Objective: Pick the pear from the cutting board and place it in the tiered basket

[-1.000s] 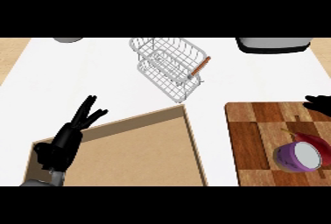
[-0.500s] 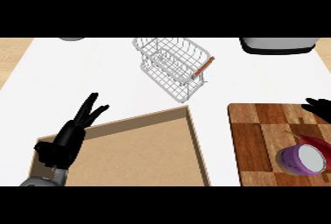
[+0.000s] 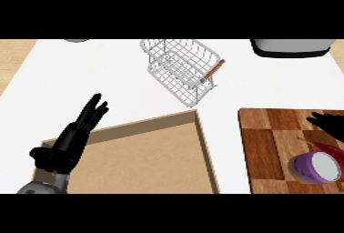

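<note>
White counter: tiered basket (image 3: 181, 68) at 12 o'clock, cutting board (image 3: 269, 136) at 4. Left hand (image 3: 65, 149) at 8, fingers (image 3: 91, 114) straight, empty; right hand (image 3: 329, 124) over the board at 3, grip unreadable. Where the pear lies cannot be told.

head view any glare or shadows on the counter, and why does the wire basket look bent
Head view: light is flat and even, with no glare on the white counter and no clear cast shadow under the wire basket or the left hand. Head view: the wire basket looks skewed toward the lower right, probably from the steep downward angle rather than a real bend.
</note>
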